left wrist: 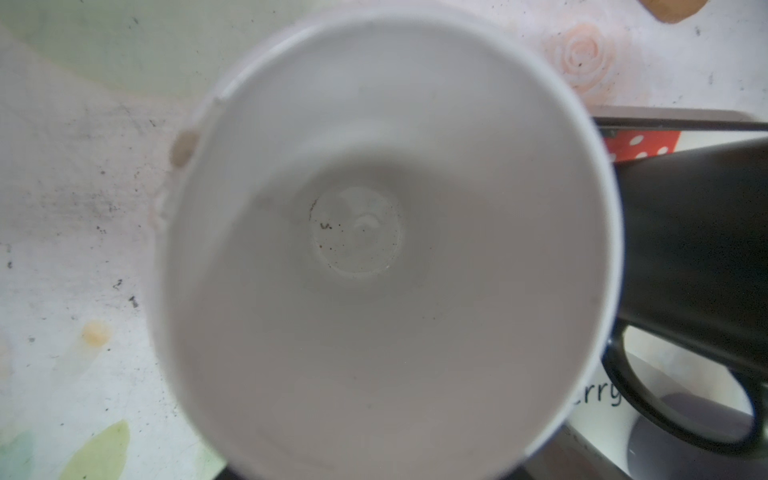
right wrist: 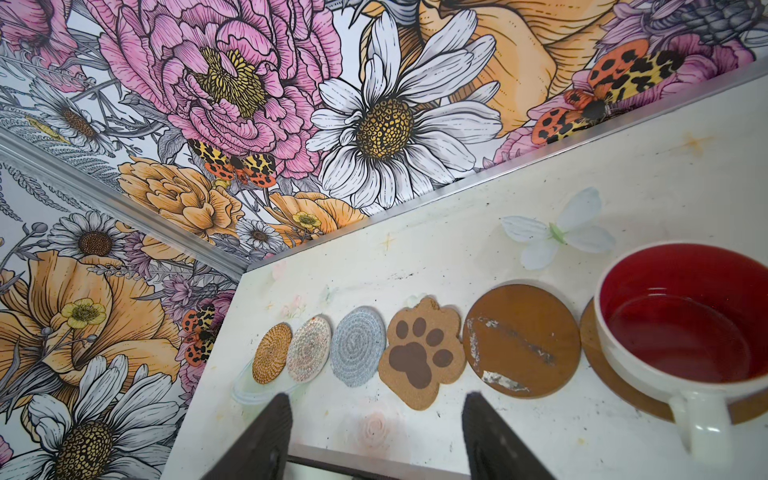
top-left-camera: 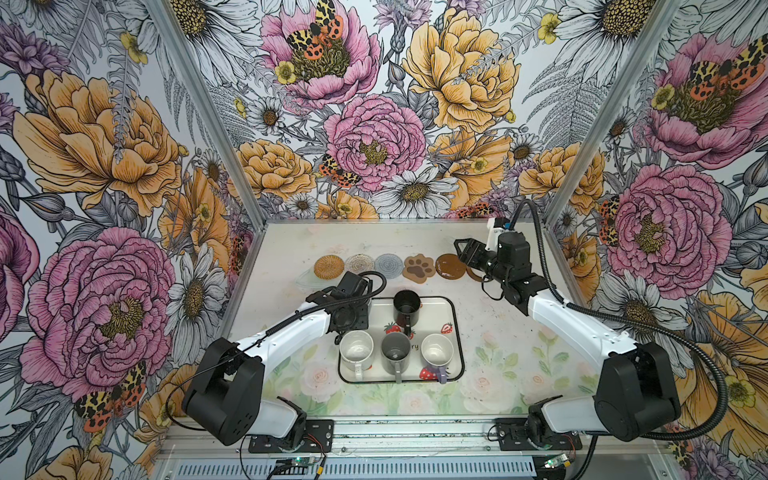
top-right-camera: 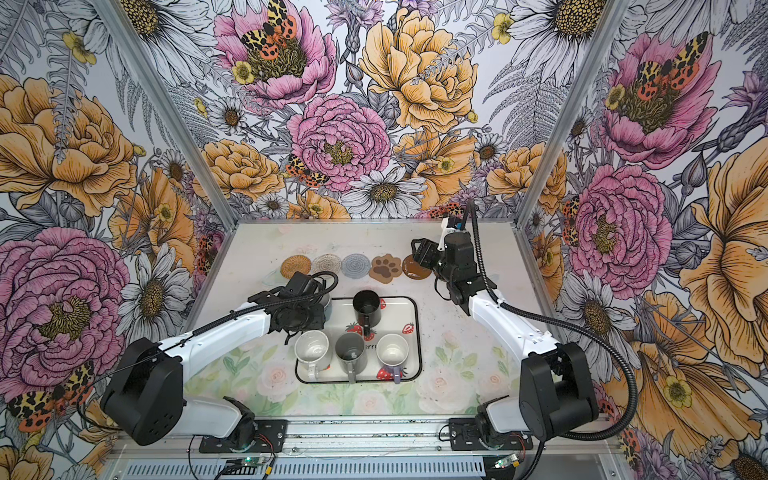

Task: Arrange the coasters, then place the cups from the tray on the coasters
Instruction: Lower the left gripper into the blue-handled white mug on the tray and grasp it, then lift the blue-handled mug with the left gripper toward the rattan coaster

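Five coasters lie in a row at the back of the table: tan rattan, whitish woven, grey-blue, paw-shaped and a brown disc. In the right wrist view a white cup with a red inside stands on another brown disc. My right gripper hovers open and empty near the row. The tray holds the black, white, grey and lavender-handled cups. My left gripper points down over the tray's far left corner. A white-lined cup with a white rim fills its wrist view; its fingers are hidden.
Floral walls with metal corner posts close in the table on three sides. The right arm lies over the far right of the coaster row. The black cup stands right beside the cup under the left wrist.
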Action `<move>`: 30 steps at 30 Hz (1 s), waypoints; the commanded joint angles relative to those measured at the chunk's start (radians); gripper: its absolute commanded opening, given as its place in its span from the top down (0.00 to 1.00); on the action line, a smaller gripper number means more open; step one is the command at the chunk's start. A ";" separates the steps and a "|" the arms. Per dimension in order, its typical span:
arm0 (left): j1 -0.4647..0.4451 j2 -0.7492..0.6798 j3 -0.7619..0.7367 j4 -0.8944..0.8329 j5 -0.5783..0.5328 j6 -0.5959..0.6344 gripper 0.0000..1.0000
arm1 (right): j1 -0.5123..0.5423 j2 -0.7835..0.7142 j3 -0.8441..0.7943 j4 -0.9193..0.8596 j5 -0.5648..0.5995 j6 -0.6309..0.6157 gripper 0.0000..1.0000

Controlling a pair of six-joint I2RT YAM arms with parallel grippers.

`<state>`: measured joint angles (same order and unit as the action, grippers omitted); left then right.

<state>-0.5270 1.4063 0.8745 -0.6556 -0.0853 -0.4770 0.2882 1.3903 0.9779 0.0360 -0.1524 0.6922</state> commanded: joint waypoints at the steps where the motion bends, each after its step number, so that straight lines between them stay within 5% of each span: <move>1: 0.007 0.008 -0.007 0.025 -0.027 -0.011 0.54 | -0.006 0.016 0.025 0.020 -0.010 0.011 0.33; 11: 0.006 0.026 -0.006 0.036 -0.032 -0.009 0.75 | -0.006 0.028 0.033 0.021 -0.018 0.013 0.33; 17: 0.005 0.021 -0.002 0.034 -0.036 -0.008 1.00 | -0.006 0.031 0.034 0.021 -0.021 0.011 0.33; 30: -0.027 -0.110 0.012 0.030 -0.117 -0.022 1.00 | -0.007 0.030 0.034 0.021 -0.017 0.012 0.33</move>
<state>-0.5461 1.3537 0.8711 -0.6624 -0.1589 -0.4847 0.2867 1.4105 0.9787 0.0383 -0.1635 0.6960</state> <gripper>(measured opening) 0.171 0.673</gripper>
